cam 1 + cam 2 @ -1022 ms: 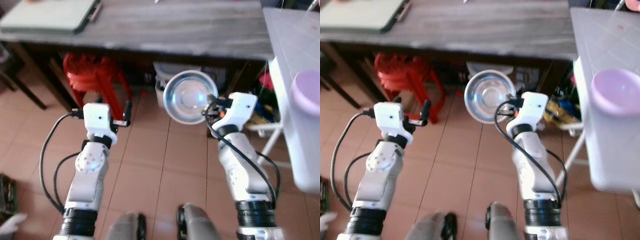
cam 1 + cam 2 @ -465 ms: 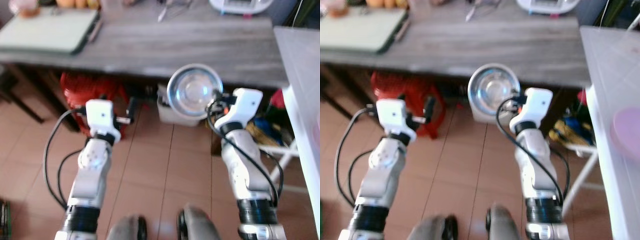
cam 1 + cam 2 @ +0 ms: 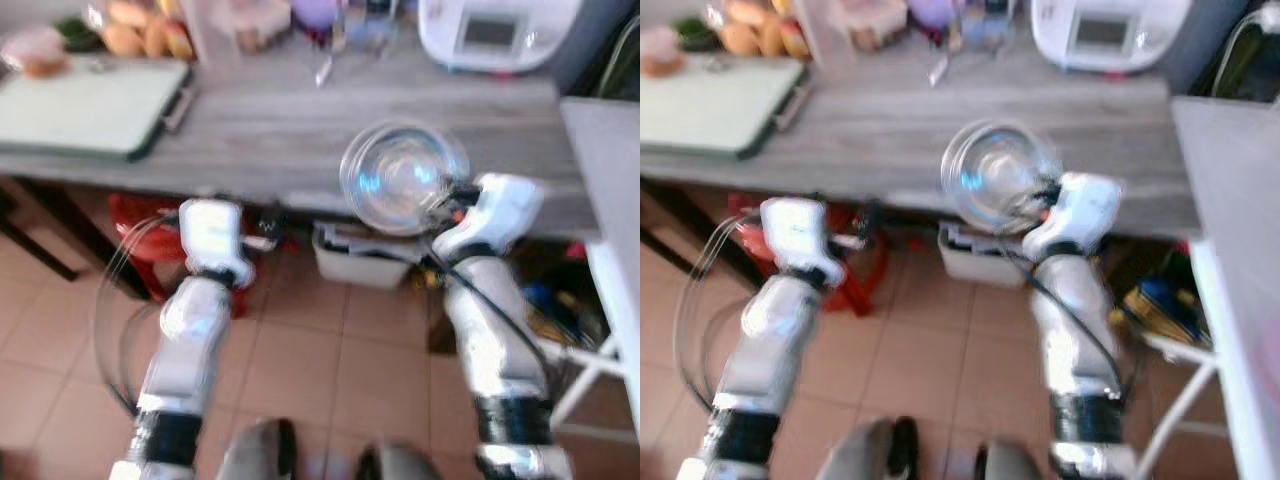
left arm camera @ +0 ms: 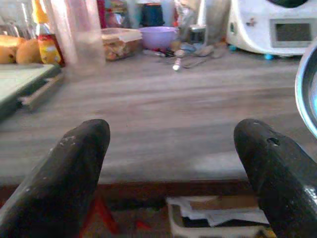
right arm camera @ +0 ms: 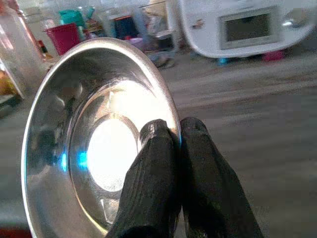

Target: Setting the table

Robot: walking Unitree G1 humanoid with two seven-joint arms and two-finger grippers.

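The left gripper (image 4: pixel 171 163) is hovering at the table's (image 3: pixel 260 120) front edge, fingers (image 4: pixel 64 168) spread wide and holding nothing. The right gripper (image 5: pixel 173 134) is pinching the rim of a steel bowl (image 3: pixel 400 178), its two fingers pressed together, one inside the rim and one behind it. The bowl is hanging tilted over the table's front edge, toward the right end. To set it down well, the arm should be levelling the bowl and carrying it in from the edge before letting go.

Shiny silver bowl (image 5: pixel 94 144); grey wood-grain table (image 3: pixel 260 130).
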